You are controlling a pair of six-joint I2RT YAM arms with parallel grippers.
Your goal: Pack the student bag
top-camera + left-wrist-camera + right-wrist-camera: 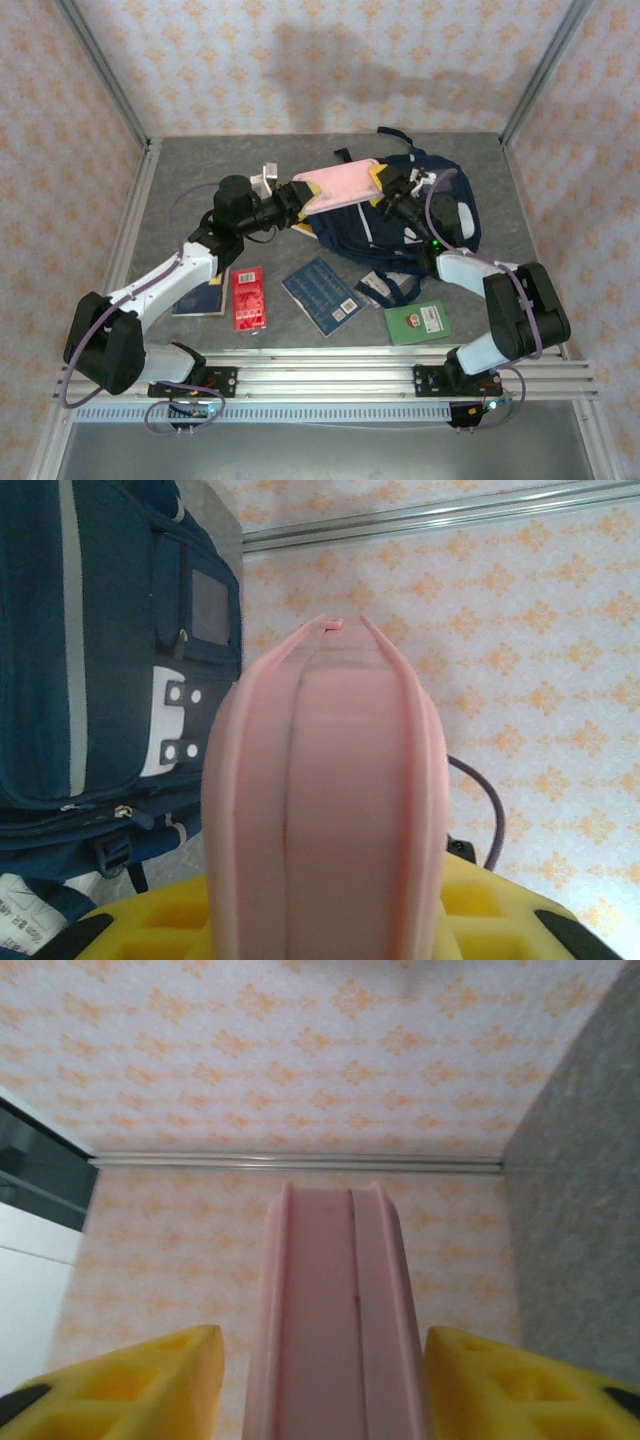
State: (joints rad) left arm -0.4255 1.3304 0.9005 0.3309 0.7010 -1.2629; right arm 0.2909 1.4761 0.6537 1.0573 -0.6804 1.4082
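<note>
Yellow fingers (150, 1380) of the right end effector (388, 186) stand clear on either side of the pink pouch (340, 183): open, with nothing in their grip. Over at the left end effector (297, 195), the jaws are pressed onto the pouch's other end, holding it level above the counter (200, 165). Underneath, the student bag (450, 180) lies flat on the counter, beneath the pouch's right end and the right end effector, spreading rightward.

**No Legible Writing**

Print shows on the red booklet (248, 298), the blue book (320, 295), the green card (418, 322) and a white sheet (25, 910) beside the backpack (110, 630), all too small or blurred to read.
</note>
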